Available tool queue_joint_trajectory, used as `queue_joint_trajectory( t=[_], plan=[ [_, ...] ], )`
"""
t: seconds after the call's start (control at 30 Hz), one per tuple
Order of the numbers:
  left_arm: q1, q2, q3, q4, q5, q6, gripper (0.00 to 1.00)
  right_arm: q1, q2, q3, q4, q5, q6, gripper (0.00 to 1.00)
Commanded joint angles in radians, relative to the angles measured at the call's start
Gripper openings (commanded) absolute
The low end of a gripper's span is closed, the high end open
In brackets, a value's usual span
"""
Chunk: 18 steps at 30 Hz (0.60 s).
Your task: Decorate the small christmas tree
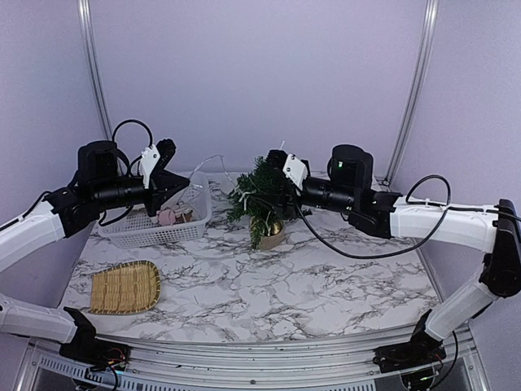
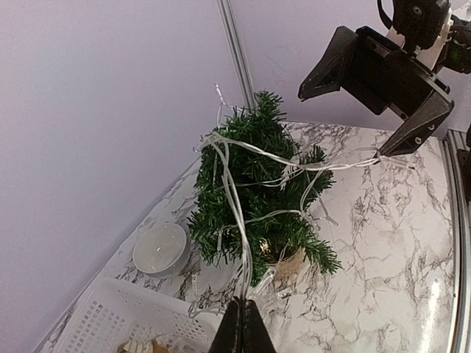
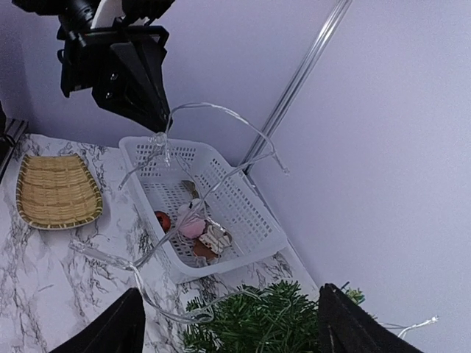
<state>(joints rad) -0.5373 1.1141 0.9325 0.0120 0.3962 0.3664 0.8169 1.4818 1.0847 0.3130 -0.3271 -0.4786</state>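
The small christmas tree [image 1: 259,198] stands in its tan pot [image 1: 273,235] at the back middle of the marble table. A clear light string [image 2: 234,197] is draped over its branches, and another stretch runs off to the white basket [image 1: 159,228]. My left gripper [image 2: 243,307] is shut on this light string just above the basket's edge; from the right wrist view its tip [image 3: 158,123] pinches the string. My right gripper [image 3: 228,323] is open, its fingers in front of the tree with nothing between them. It hangs open by the string [image 2: 344,123].
The basket [image 3: 243,213] holds a red ball [image 3: 163,220], a pink ornament [image 3: 193,225] and other small decorations. A woven tray [image 1: 124,287] lies at the front left. A white round disc [image 2: 160,248] sits behind the tree by the wall.
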Motion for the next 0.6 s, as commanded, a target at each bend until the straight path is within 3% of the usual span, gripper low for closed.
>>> queue_joint_trajectory(
  t=[0.0,0.33,0.57],
  plan=[
    [-0.02,0.002,0.092,-0.185,0.058,0.02,0.0,0.013,-0.045,0.036,-0.064,-0.003,-0.045,0.83],
    [-0.104,0.039,0.22,-0.337,0.103,0.075,0.0,0.09,-0.044,0.155,-0.285,-0.05,-0.153,0.88],
    [-0.172,0.087,0.272,-0.39,0.121,0.095,0.0,0.153,-0.009,0.24,-0.305,0.01,-0.181,0.68]
  ],
)
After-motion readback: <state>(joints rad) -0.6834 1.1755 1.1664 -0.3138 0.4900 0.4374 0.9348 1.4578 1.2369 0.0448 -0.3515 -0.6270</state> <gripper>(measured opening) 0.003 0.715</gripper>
